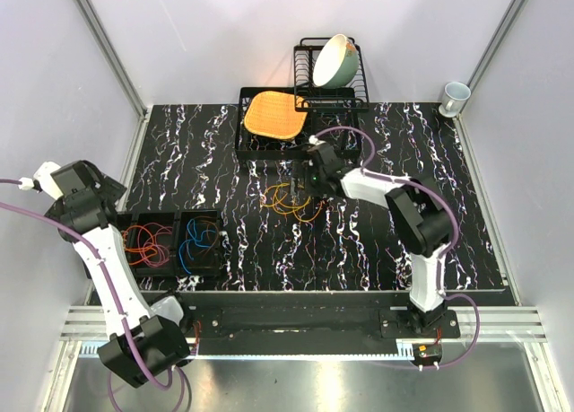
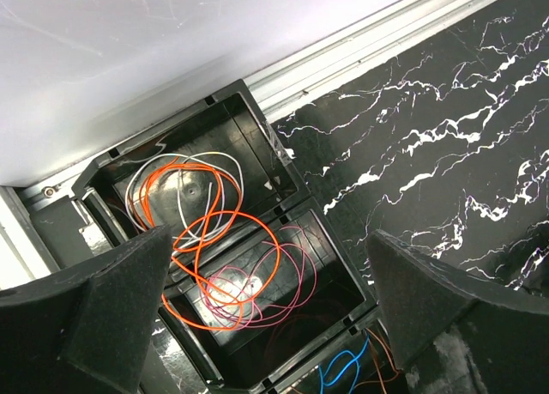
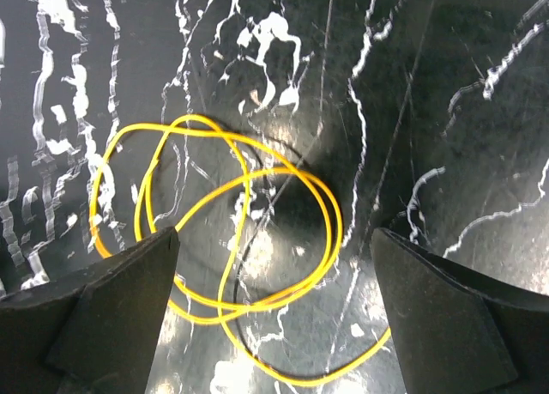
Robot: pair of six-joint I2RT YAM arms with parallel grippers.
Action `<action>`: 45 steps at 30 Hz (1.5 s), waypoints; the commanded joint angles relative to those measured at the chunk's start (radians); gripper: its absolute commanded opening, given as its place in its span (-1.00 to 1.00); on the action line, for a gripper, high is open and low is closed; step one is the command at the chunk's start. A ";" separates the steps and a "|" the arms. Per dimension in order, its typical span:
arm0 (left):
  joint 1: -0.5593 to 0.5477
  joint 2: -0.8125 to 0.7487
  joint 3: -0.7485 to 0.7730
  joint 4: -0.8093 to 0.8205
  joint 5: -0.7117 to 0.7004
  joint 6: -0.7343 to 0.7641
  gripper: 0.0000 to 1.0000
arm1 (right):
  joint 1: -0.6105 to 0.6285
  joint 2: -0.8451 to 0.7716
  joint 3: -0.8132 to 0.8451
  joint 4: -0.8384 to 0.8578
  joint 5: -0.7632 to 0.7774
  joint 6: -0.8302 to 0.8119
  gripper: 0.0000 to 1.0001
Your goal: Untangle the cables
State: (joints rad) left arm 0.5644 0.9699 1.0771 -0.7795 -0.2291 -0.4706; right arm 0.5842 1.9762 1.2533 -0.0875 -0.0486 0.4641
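Note:
A loose tangle of yellow cables (image 1: 291, 203) lies on the black marbled table (image 1: 404, 161) near the middle. My right gripper (image 1: 310, 180) hovers just behind it, open and empty. In the right wrist view the yellow loops (image 3: 244, 184) lie between and ahead of the open gripper (image 3: 274, 235). At the left, a black compartment tray (image 1: 177, 216) holds orange-red cables (image 1: 146, 241) and blue cables (image 1: 197, 241). My left gripper (image 1: 109, 210) is open above it. In the left wrist view that gripper (image 2: 268, 239) is empty over orange (image 2: 202, 244), pink (image 2: 292, 278), white (image 2: 184, 162) and blue cables (image 2: 343, 372).
A black dish rack with a pale green bowl (image 1: 334, 62) stands at the back. In front of it is an orange woven mat (image 1: 272, 113) on a black tray. A white mug (image 1: 455, 96) sits at the back right corner. Grey walls close in both sides.

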 commanded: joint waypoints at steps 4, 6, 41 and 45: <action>0.005 -0.033 -0.012 0.055 0.040 0.021 0.97 | 0.080 0.145 0.199 -0.314 0.243 -0.097 0.86; 0.008 -0.037 -0.013 0.056 0.039 0.021 0.97 | 0.085 0.184 0.230 -0.372 0.263 -0.100 0.70; 0.005 -0.063 -0.032 0.072 0.088 0.030 0.97 | 0.227 -0.134 0.509 -0.557 0.173 -0.128 -1.00; 0.005 -0.066 -0.032 0.072 0.088 0.027 0.97 | 0.258 -0.137 0.566 -0.564 0.147 -0.130 -1.00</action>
State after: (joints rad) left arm 0.5644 0.9264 1.0473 -0.7525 -0.1684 -0.4595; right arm 0.8089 1.8862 1.7260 -0.6415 0.1322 0.3435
